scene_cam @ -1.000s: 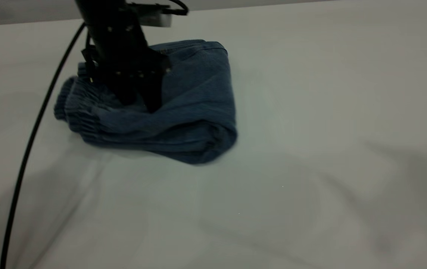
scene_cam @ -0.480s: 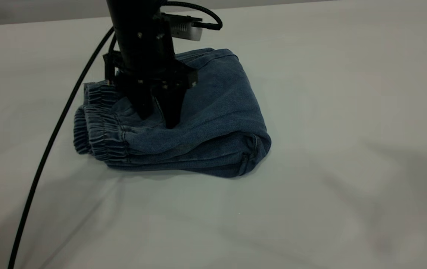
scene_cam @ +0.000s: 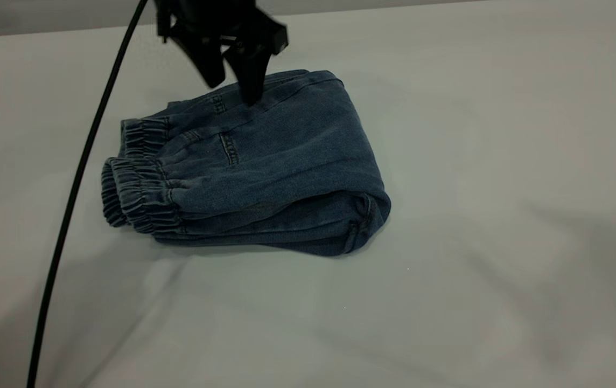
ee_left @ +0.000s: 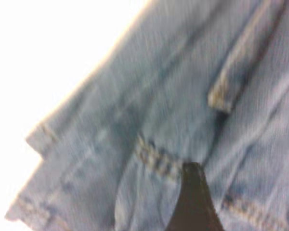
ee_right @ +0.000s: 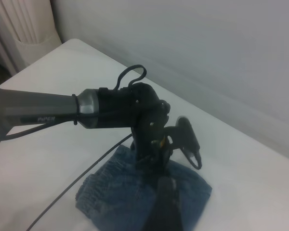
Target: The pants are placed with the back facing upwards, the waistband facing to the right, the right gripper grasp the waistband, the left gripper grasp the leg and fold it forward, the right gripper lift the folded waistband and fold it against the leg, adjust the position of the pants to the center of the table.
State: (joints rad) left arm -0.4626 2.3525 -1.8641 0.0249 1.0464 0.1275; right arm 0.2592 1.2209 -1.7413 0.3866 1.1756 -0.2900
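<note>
Lifted clear of the denim since half a second ago, the left gripper (scene_cam: pixel 232 81) now hangs just above the far edge of the folded pants (scene_cam: pixel 265 167), where before its fingers were pressed down into the cloth near the waistband (scene_cam: pixel 135 194). Its two fingers stand a little apart and hold nothing; the left wrist view shows one dark fingertip (ee_left: pixel 195 202) over bare denim and stitching. The pants themselves have not shifted in that half second: they lie as a compact bundle on the table (scene_cam: pixel 502 161), the ruched waistband stacked at the exterior view's left end, the rounded fold at its right end, so the long axis runs left to right. The bundle lies directly below and slightly nearer the camera than the gripper. The right gripper (ee_right: pixel 164 207) is out of the exterior view; its wrist camera looks down on the scene from well back, and I cannot tell how its fingers stand. Folding looks done; only centring may remain, and the left arm is much the nearer for that.
</note>
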